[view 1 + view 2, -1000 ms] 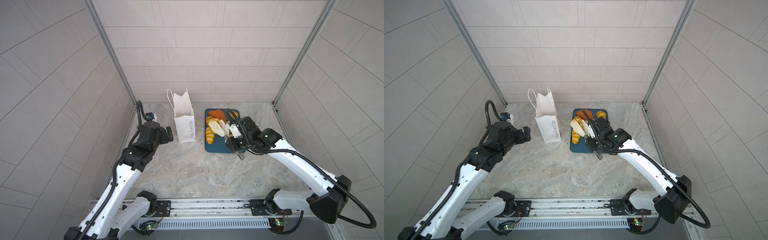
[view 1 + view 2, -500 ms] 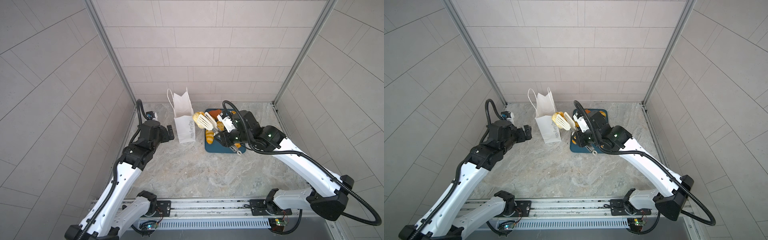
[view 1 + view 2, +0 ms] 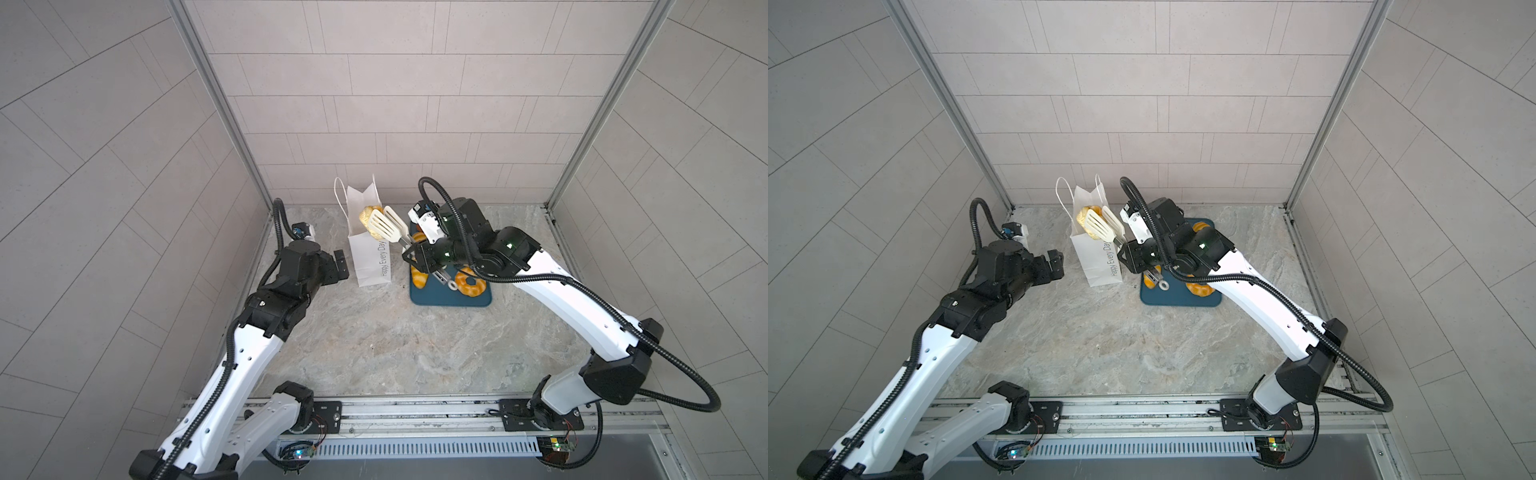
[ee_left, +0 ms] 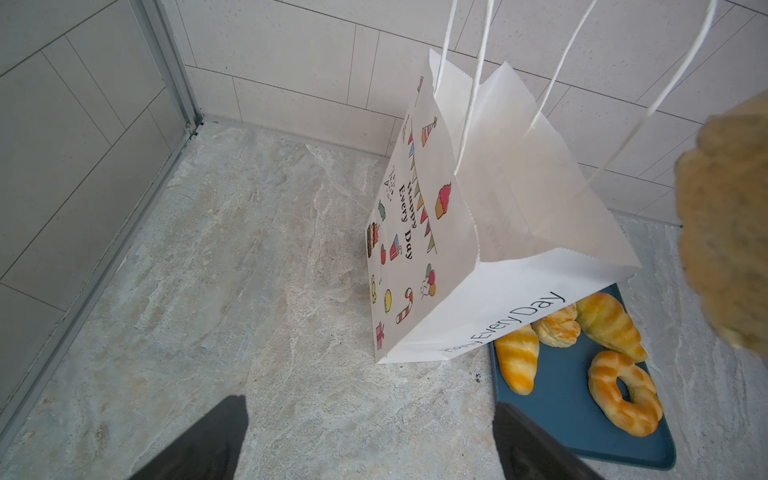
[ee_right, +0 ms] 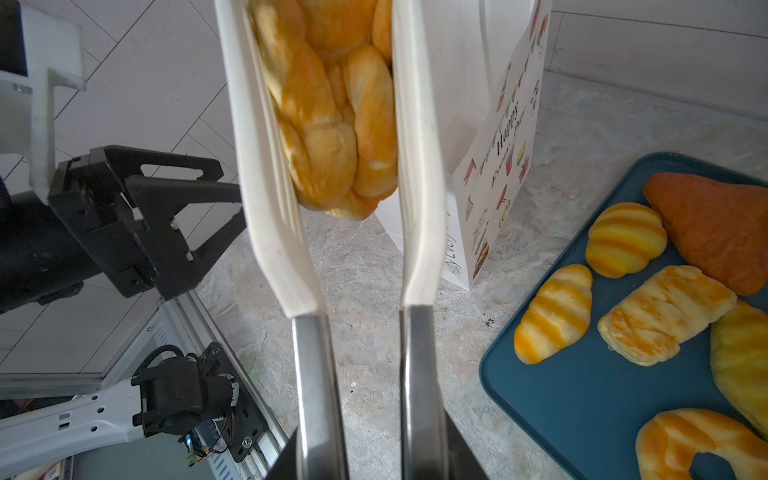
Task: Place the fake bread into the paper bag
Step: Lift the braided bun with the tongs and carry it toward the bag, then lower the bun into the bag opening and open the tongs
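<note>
Our right hand [image 3: 419, 258] clamps the tongs [image 3: 384, 224], and they pinch a twisted roll [image 5: 328, 124] over the open mouth of the upright bag [image 3: 370, 266], its length running along the tongs. More bread [image 5: 552, 316] lies on the tray [image 3: 440, 301] beside it. Our left hand [image 3: 341, 266] gapes wide near the bag.

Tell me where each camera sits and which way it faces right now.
Top views: high above the front rail, looking down toward the back wall; both arms, paper bag and tray show.
Left wrist: on the left arm, facing the paper bag past the open left gripper.
Right wrist: on the right arm, looking along the tongs in the right gripper, clamped on a bread.
Shared: both wrist views show paper bag and tray.
</note>
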Controlling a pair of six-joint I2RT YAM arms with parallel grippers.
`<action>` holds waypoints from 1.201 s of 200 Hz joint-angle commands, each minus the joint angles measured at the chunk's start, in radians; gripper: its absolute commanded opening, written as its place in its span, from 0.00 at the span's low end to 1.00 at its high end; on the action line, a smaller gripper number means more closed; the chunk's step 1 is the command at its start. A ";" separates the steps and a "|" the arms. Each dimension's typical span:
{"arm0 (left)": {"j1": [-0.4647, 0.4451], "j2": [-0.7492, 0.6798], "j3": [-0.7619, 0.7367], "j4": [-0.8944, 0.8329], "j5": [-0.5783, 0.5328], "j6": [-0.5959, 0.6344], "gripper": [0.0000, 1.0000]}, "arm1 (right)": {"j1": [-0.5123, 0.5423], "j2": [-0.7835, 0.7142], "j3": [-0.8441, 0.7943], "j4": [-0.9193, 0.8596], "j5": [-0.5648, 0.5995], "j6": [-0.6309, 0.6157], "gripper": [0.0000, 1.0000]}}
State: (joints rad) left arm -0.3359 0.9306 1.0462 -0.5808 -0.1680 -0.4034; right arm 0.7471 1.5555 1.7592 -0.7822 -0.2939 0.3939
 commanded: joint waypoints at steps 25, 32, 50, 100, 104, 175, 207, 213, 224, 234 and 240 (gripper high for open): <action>0.005 -0.001 0.019 0.010 -0.004 -0.011 1.00 | 0.004 0.075 0.107 0.006 0.013 -0.003 0.39; 0.005 0.002 0.017 0.010 -0.004 -0.011 1.00 | 0.004 0.091 0.123 0.005 0.015 -0.004 0.39; 0.005 0.000 0.016 0.009 -0.002 -0.011 1.00 | 0.002 0.128 0.166 -0.007 0.030 -0.007 0.39; 0.005 -0.008 0.002 0.007 -0.002 -0.010 1.00 | 0.001 0.203 0.249 -0.013 0.060 -0.002 0.38; 0.005 -0.010 0.000 0.007 -0.002 -0.010 1.00 | 0.000 0.209 0.254 -0.014 0.064 -0.002 0.38; 0.004 -0.019 -0.004 0.005 -0.004 -0.002 1.00 | -0.003 0.319 0.395 -0.104 0.130 -0.025 0.47; 0.004 -0.026 -0.008 0.003 -0.007 0.000 1.00 | -0.003 0.327 0.418 -0.123 0.132 -0.027 0.55; 0.005 -0.025 -0.007 0.002 -0.007 0.000 1.00 | -0.003 0.324 0.419 -0.126 0.133 -0.029 0.56; 0.005 -0.026 -0.008 0.003 -0.005 0.000 1.00 | -0.002 0.318 0.421 -0.130 0.133 -0.032 0.57; 0.005 -0.026 -0.009 0.003 -0.005 0.000 1.00 | -0.002 0.312 0.421 -0.136 0.137 -0.040 0.59; 0.005 -0.025 -0.009 0.005 -0.004 0.000 1.00 | -0.001 0.309 0.421 -0.139 0.138 -0.044 0.60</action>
State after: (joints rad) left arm -0.3359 0.9199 1.0447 -0.5808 -0.1612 -0.4034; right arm 0.7452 1.8912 2.1517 -0.9222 -0.1757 0.3691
